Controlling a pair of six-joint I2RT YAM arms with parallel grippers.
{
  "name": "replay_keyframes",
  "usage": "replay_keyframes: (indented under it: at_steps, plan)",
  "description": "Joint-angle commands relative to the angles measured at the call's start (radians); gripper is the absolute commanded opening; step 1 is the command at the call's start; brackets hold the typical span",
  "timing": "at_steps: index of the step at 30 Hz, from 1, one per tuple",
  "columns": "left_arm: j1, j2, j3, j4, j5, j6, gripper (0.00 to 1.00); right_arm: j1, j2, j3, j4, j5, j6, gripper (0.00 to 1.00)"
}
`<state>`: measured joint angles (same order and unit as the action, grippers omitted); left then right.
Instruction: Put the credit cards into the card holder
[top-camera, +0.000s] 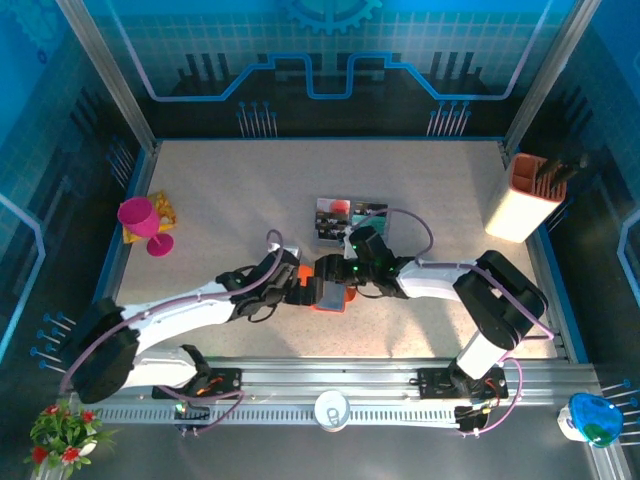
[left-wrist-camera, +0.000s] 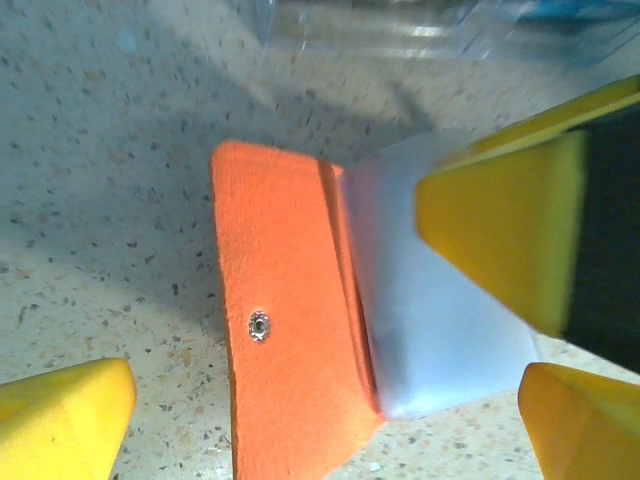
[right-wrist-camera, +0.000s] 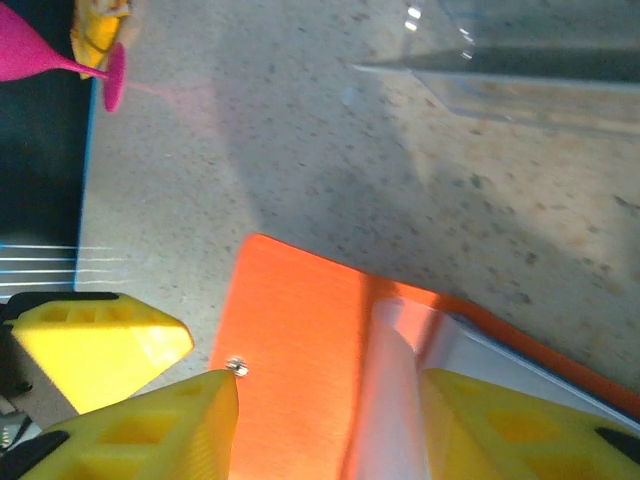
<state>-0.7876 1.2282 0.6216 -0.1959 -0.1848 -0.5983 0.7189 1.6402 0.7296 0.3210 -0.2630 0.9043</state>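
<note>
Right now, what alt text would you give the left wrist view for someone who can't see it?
An orange-red leather-like card holder lies on a speckled table with frosted plastic sleeves on its right side. The left gripper has its yellow fingers spread at the bottom corners; another yellow finger overlaps the sleeves.

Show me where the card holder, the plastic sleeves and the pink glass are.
card holder (left-wrist-camera: 290, 250), left wrist view, orange flap.
plastic sleeves (left-wrist-camera: 440, 330), left wrist view, flat face.
pink glass (top-camera: 137, 214), top external view, bowl.

Speckled table (top-camera: 230, 190), card holder (left-wrist-camera: 285, 300), clear tray (top-camera: 352, 218)
</note>
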Motion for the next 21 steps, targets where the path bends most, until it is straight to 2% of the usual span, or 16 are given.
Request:
replay_keyframes:
  at_steps: [1, 5, 12, 21]
  plan:
    - [0.006, -0.085, -0.033, -0.031, -0.085, -0.067, 0.99, 0.033, -0.006, 0.041, -0.045, -0.034, 0.006, 0.53]
    - [0.022, -0.183, -0.079, -0.054, -0.131, -0.103, 0.99, 0.053, 0.017, 0.077, -0.077, -0.028, 0.013, 0.53]
    - [0.061, -0.311, -0.142, -0.080, -0.145, -0.126, 0.99, 0.077, 0.095, 0.137, -0.080, -0.035, 0.036, 0.54]
    - [0.089, -0.325, -0.170, -0.080, -0.127, -0.112, 0.99, 0.086, 0.181, 0.164, -0.005, -0.060, 0.088, 0.54]
